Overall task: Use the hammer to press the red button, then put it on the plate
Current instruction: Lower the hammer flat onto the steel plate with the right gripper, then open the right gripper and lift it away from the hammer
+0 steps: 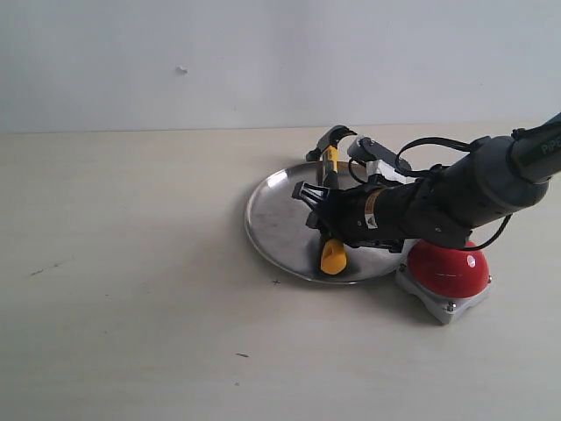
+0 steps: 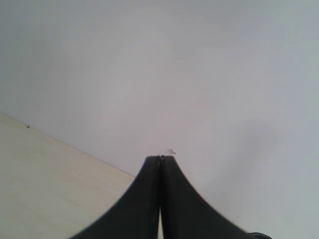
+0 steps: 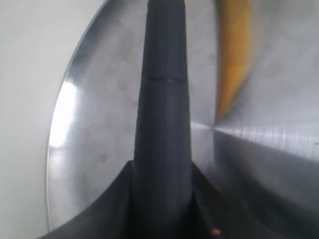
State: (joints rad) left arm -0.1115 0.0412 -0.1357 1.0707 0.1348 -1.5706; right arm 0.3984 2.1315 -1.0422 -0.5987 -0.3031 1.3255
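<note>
The hammer (image 1: pixel 332 158) lies across the silver plate (image 1: pixel 273 219). Its dark head is over the far rim and its yellow end (image 1: pixel 332 257) is at the near rim. My right gripper (image 1: pixel 316 207) reaches in from the right and is shut on the black handle (image 3: pixel 163 99). In the right wrist view the handle runs out from between the fingers over the plate (image 3: pixel 94 129). A blurred yellow streak (image 3: pixel 233 64) shows on the metal. Whether the hammer touches the plate is unclear. The red button (image 1: pixel 449 267) sits just right of the plate, under the arm. My left gripper (image 2: pixel 160 158) is shut and empty, facing the wall.
A pale wooden table (image 1: pixel 131 289) stretches left and in front of the plate, with a white wall (image 1: pixel 263 61) behind it. The right arm's black body and cables (image 1: pixel 456 189) hang over the button and the plate's right side.
</note>
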